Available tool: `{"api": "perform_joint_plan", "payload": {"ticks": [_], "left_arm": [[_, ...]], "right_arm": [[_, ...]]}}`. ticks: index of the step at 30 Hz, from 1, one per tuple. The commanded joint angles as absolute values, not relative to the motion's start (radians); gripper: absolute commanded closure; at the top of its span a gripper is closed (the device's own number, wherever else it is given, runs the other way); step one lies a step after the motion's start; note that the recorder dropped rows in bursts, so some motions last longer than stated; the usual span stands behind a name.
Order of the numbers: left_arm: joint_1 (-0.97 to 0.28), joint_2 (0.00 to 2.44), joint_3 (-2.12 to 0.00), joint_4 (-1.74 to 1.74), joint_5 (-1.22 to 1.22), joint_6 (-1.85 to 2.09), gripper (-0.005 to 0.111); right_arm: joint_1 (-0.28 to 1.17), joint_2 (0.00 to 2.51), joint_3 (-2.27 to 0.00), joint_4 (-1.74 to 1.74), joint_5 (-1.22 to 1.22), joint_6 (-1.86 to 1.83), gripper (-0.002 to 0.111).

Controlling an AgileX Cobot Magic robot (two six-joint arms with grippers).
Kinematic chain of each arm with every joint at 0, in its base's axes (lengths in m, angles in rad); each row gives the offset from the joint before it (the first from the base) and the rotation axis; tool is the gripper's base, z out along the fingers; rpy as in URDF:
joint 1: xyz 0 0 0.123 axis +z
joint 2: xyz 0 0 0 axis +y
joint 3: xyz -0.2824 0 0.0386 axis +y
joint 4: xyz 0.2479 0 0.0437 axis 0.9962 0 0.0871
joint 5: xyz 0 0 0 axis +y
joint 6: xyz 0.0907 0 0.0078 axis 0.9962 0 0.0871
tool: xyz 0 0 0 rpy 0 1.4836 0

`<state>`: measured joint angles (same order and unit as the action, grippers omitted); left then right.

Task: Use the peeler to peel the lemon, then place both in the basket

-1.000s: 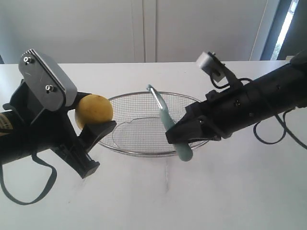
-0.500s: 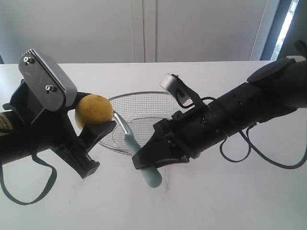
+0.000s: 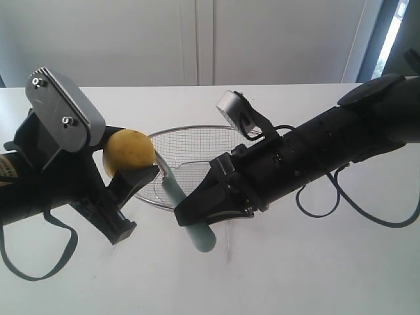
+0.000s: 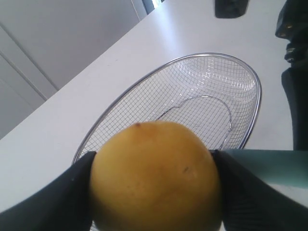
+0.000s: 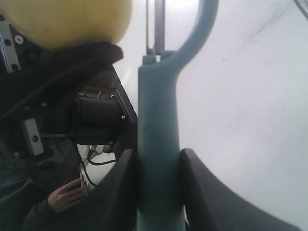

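My left gripper (image 3: 131,164) is shut on the yellow lemon (image 3: 128,151), held above the table just left of the wire-mesh basket (image 3: 197,136). In the left wrist view the lemon (image 4: 155,175) fills the space between both black fingers, with the basket (image 4: 202,96) behind it. My right gripper (image 3: 197,209) is shut on the pale teal peeler (image 3: 190,216), whose head reaches up to the lemon's lower right side. The right wrist view shows the peeler handle (image 5: 159,144) clamped between the fingers and the lemon (image 5: 67,21) close to the blade end. No sticker shows.
The white table (image 3: 295,262) stretches around the basket. The right arm (image 3: 328,154) crosses over the basket's right half. The left arm's grey camera block (image 3: 62,108) sits high at the left.
The right arm has swung left across the basket, carrying the peeler from over the basket's middle to the lemon's side. The left gripper and lemon have stayed still.
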<state>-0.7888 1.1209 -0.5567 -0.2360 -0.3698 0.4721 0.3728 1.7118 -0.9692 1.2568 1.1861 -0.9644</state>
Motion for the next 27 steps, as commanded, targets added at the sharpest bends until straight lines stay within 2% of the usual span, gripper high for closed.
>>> {"api": "perform_joint_plan", "payload": {"ticks": [1, 27], "left_arm": [[-0.792, 1.117, -0.555, -0.231, -0.387, 0.468, 0.107], [-0.792, 1.117, -0.555, -0.231, -0.387, 0.468, 0.107]], "right_arm": [[0.377, 1.707, -0.978, 1.291, 1.205, -0.991, 0.108], [0.377, 1.602, -1.004, 1.285, 1.207, -1.009, 0.108]]}}
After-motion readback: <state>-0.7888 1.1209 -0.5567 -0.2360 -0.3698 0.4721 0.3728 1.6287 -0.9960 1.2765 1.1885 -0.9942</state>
